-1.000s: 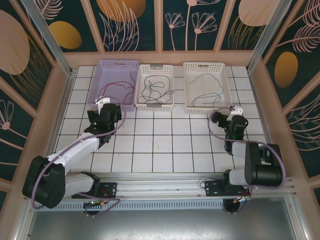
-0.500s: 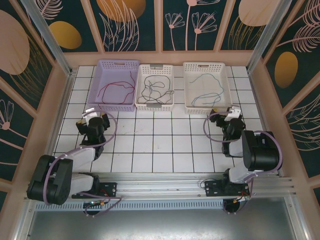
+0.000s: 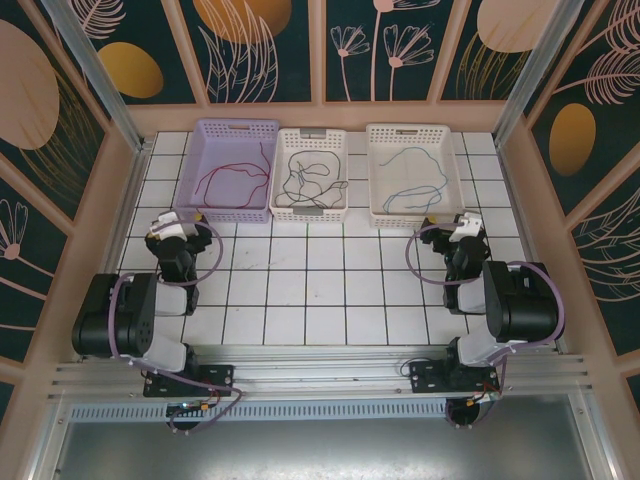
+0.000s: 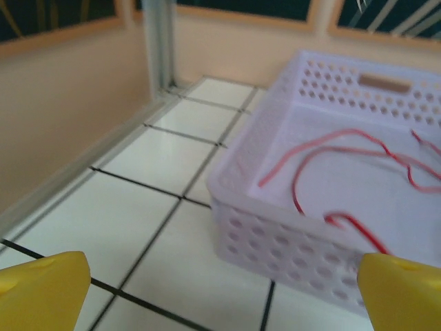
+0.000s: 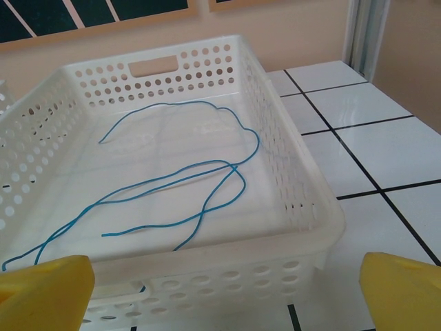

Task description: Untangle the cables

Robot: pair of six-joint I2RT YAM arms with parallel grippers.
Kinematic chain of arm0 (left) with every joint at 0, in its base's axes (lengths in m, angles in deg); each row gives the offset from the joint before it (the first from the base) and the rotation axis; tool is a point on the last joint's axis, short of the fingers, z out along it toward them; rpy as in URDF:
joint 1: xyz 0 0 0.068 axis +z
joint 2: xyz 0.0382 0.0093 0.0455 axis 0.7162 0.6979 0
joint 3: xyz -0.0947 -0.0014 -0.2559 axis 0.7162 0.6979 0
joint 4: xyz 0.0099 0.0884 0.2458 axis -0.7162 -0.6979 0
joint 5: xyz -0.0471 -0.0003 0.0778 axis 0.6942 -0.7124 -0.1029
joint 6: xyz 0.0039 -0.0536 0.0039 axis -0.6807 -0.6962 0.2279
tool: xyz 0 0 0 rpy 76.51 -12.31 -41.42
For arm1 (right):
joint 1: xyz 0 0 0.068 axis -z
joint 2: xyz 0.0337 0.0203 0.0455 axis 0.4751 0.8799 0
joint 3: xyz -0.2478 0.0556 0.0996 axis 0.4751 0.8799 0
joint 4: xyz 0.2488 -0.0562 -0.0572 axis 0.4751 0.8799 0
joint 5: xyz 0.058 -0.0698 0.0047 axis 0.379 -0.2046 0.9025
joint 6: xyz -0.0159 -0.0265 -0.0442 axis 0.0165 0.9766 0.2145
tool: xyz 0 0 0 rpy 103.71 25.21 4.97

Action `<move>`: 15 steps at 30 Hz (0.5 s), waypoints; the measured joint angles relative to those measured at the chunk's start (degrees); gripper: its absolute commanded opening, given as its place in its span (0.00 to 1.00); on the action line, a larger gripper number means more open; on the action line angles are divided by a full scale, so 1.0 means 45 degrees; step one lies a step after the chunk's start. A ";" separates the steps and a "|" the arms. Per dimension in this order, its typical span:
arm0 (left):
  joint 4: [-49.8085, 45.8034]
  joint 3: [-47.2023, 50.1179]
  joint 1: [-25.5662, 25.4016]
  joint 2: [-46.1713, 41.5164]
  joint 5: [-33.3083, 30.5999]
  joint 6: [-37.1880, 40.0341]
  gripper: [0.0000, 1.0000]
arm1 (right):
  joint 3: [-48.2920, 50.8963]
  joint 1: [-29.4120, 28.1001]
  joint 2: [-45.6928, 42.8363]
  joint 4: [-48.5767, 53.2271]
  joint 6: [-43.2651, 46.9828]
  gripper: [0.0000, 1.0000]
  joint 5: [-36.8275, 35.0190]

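baskets (image 3: 312, 133) each hold one: red cable (image 3: 236, 172), black cable (image 3: 308, 178), blue cable (image 3: 415, 178). i see left gripper (image 3: 186, 216) and right gripper (image 3: 450, 220) wide, empty.

Table (image 3: 320, 290): white tiles, black grid lines. At 11 o'clock, a lilac basket (image 3: 236, 128) with a red cable (image 3: 226, 177) in it. At 12, a white basket (image 3: 311, 210) with a black cable (image 3: 305, 180). At 1, a 2nd white basket (image 3: 415, 131) with a blue cable (image 3: 412, 190). Walls (image 3: 265, 40): dark teal, peach leaf and flower outlines, gold and peach ovals, tan frames. Arms (image 3: 115, 320): black and white, lilac cords (image 3: 216, 258). Left gripper (image 4: 222, 295) and right gripper (image 5: 224, 286): yellow fingertips (image 4: 43, 289).
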 measured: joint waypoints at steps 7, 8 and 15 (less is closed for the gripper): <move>0.0928 0.0073 -0.0019 0.0039 0.0593 0.0287 0.99 | -0.0005 0.0000 0.0000 -0.0005 -0.0005 0.99 -0.0053; 0.0986 0.0083 -0.0024 0.0039 0.0593 0.0321 0.99 | -0.0005 0.0000 0.0000 -0.0005 0.0000 0.99 -0.0058; 0.1010 0.0083 -0.0039 0.0039 0.1462 0.0753 0.99 | -0.0005 0.0000 0.0000 -0.0005 0.0000 0.99 -0.0058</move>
